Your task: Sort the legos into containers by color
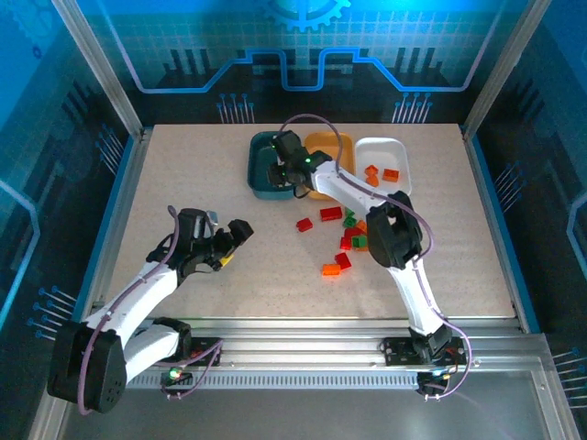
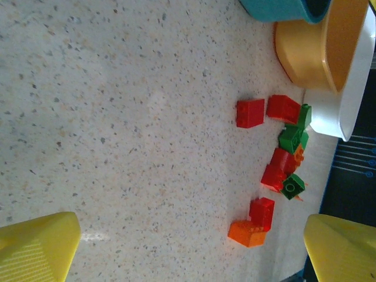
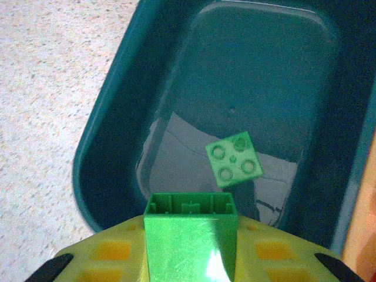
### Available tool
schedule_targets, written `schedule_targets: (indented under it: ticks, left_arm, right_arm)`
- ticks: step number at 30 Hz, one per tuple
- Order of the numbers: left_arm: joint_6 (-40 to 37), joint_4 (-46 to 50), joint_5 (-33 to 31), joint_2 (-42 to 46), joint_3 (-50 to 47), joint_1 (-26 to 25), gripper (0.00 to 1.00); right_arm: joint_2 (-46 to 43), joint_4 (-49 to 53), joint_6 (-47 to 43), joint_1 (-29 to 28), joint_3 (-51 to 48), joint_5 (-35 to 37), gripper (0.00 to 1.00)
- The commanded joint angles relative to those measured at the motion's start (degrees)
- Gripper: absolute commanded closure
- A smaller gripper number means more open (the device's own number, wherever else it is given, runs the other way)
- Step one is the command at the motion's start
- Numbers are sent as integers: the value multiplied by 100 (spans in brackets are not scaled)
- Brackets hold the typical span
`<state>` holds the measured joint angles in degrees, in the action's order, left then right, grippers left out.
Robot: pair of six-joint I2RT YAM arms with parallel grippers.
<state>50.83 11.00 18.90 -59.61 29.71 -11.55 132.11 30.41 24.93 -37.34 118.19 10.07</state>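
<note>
While the right gripper hangs over the dark teal tray, clamped on a green brick, we note a second green brick lying inside. Left gripper spread wide, empty. Loose legos sit mid-table.

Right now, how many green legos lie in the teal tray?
1: a loose green brick lies in the teal tray. A second green brick is gripped in the right hand above it; the hand hides the tray's near end.
</note>
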Motion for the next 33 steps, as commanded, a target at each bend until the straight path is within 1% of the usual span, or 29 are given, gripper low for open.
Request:
schedule_targets:
  ticks: [1, 3, 4, 7, 10, 13, 14, 18, 21, 23, 26, 29, 33]
  left_arm:
    - [-143, -130, 350, 121, 89, 39, 1]
    - [-142, -221, 410, 134, 82, 39, 1]
    - [-141, -266, 442, 148, 78, 39, 1]
    - [-137, -378, 522, 145, 93, 30, 1]
    - [-141, -415, 514, 146, 90, -11, 1]
    - [-172, -473, 421, 118, 100, -197, 1]
    - [-212, -456, 327, 95, 128, -357, 1]
    - [-476, -375, -346, -291, 379, -1289, 1]
    - [-745, -204, -657, -872, 788, -1903, 1]
    - [-845, -216, -711, -1196, 1024, -2124, 1]
    - [-837, -394, -744, -1584, 1258, -2335, 1]
    - [-803, -469, -718, -1871, 1461, -2429, 1]
    - [-732, -527, -691, -1970, 1469, -2465, 1]
  right_arm:
    - [322, 612, -198, 86, 767, -39, 60]
    - [435, 792, -225, 117, 1129, -41, 47]
    - [447, 880, -212, 122, 1258, -24, 44]
    - [177, 952, -248, 122, 1213, 45, 41]
    - [-491, 744, -258, 124, 613, 182, 40]
    - [-1332, 593, -53, 125, -418, 442, 40]
    - [-1663, 468, 53, 122, -1019, 552, 40]
    - [-2974, 125, 328, 146, -3219, 1074, 38]
    - [-3647, 140, 407, 324, -4388, 1113, 38]
    - [-3990, 107, 400, 510, -4986, 1004, 38]
    - [-4246, 113, 246, 845, -5536, 607, 39]
    - [-4204, 230, 133, 984, -5781, 576, 40]
    - [-4063, 132, 48, 1103, -5992, 470, 40]
